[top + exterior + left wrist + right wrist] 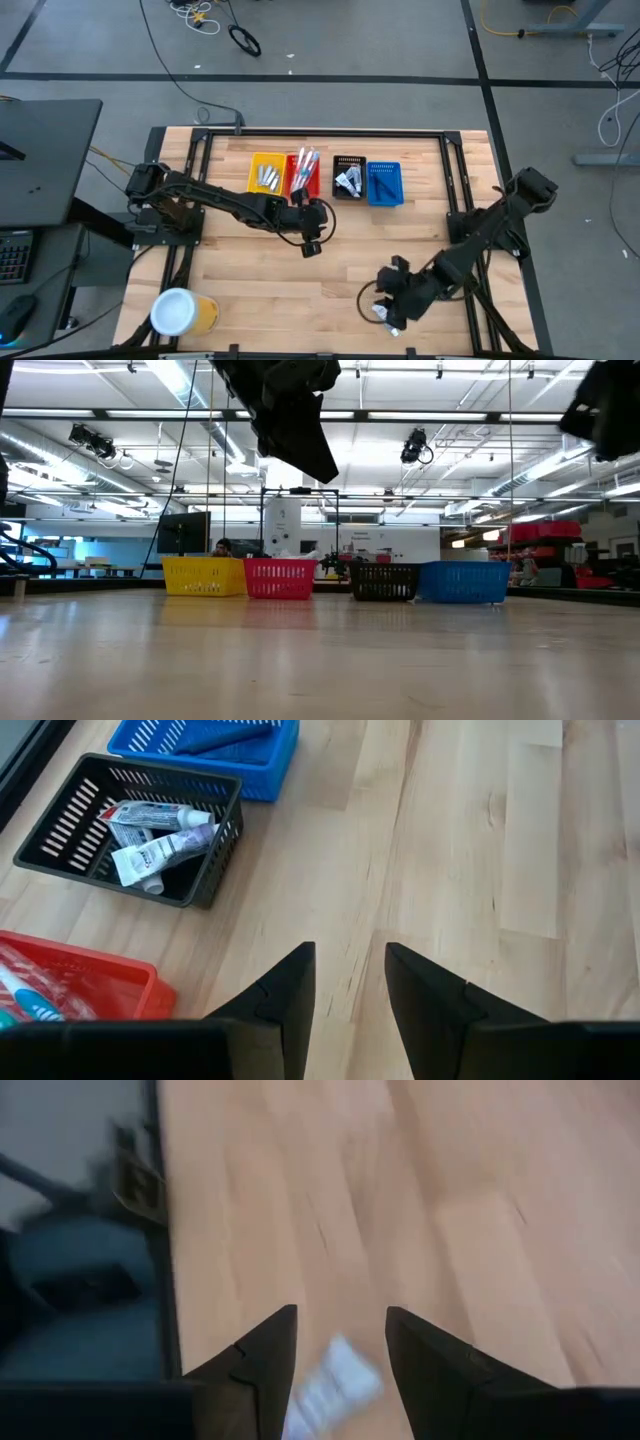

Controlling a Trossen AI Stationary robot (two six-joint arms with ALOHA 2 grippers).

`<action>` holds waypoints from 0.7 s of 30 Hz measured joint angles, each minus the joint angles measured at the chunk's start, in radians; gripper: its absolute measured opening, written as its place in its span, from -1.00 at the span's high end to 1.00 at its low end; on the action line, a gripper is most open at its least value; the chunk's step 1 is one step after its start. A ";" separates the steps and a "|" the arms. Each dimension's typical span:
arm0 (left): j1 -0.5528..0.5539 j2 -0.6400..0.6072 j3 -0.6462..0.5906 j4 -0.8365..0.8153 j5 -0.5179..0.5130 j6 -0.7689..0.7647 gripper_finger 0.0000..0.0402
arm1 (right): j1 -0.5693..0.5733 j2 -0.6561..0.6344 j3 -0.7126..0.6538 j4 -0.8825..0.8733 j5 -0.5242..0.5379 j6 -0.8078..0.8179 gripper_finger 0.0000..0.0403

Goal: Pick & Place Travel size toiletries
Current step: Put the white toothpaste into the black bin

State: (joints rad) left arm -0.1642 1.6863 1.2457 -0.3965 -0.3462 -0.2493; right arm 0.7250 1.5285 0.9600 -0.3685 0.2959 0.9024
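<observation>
Toiletries lie sorted in four small bins at the far side. Silvery packets fill the yellow bin (266, 173) and toothbrushes the red bin (305, 175). White tubes (160, 840) lie in the black bin (348, 177), and dark blue items in the blue bin (385, 183). My left gripper (350, 955) hangs open and empty over bare wood just near of the red bin (311, 247). My right gripper (341, 1315) is open near the table's front edge (386, 302). A silvery packet (330, 1380) lies on the wood below its fingers (382, 314).
A yellow cup with a white lid (180, 312) stands at the near left corner. A dark frame (300, 133) runs along the table's far edge and sides. Bare wood (350, 240) lies between the bins and the front edge.
</observation>
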 joint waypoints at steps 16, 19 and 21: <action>0.000 0.000 0.000 0.005 0.000 0.050 0.34 | -0.002 0.305 0.148 -0.223 -0.481 0.322 0.18; 0.000 0.000 0.000 0.005 0.000 0.075 0.34 | -0.006 0.282 0.155 -0.245 -0.475 0.351 0.18; 0.000 0.000 0.000 0.006 0.000 0.079 0.34 | -0.005 0.267 0.177 -0.265 -0.463 0.357 0.18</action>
State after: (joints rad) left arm -0.1642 1.6863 1.2457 -0.3908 -0.3466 -0.1702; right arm 0.7202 1.7952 1.1374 -0.6334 -0.1671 1.2595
